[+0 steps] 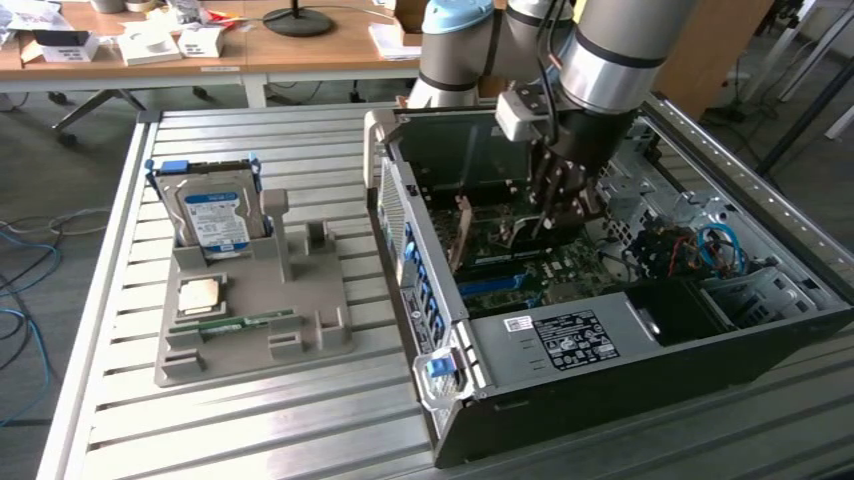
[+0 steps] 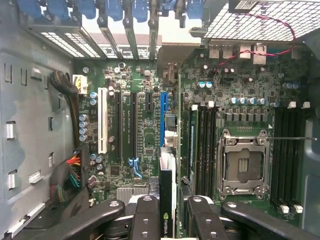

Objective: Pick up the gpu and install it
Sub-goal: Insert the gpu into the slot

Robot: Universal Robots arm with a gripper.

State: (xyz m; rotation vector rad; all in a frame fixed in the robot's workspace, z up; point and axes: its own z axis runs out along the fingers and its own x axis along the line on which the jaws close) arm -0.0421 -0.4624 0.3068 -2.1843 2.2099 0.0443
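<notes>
**Robot arm holds a graphics card down inside an open PC case**

Exterior view: one robot arm reaches down into one open computer case (image 1: 801, 300) lying on a slatted metal table (image 1: 334, 420). Its gripper (image 1: 554, 232) is narrowed onto the gpu (image 1: 466, 230), which stands on edge just above the motherboard (image 1: 534, 275) and runs toward the case's rear wall. Well apart, on the exterior view's left, one grey parts tray (image 1: 314, 345) carries one hard drive (image 1: 214, 215) standing upright, one processor chip (image 1: 200, 293) and one green memory stick (image 1: 247, 323).

Wrist view: two fingers (image 2: 147, 217) pinch the gpu (image 2: 167, 187), which is seen edge-on with a green logo near the grip. It lies in line with the one blue expansion slot (image 2: 162, 115). I cannot tell whether its lower edge has entered that slot. Beside that are one white slot (image 2: 102, 120) and one empty processor socket (image 2: 243, 167).

To seat it well, I judge the card must stay upright and square over the blue slot, with its bracket end meeting the rear opening. Pressure should be straight and even along its length, clear of the cable bundle (image 2: 72, 175).
</notes>
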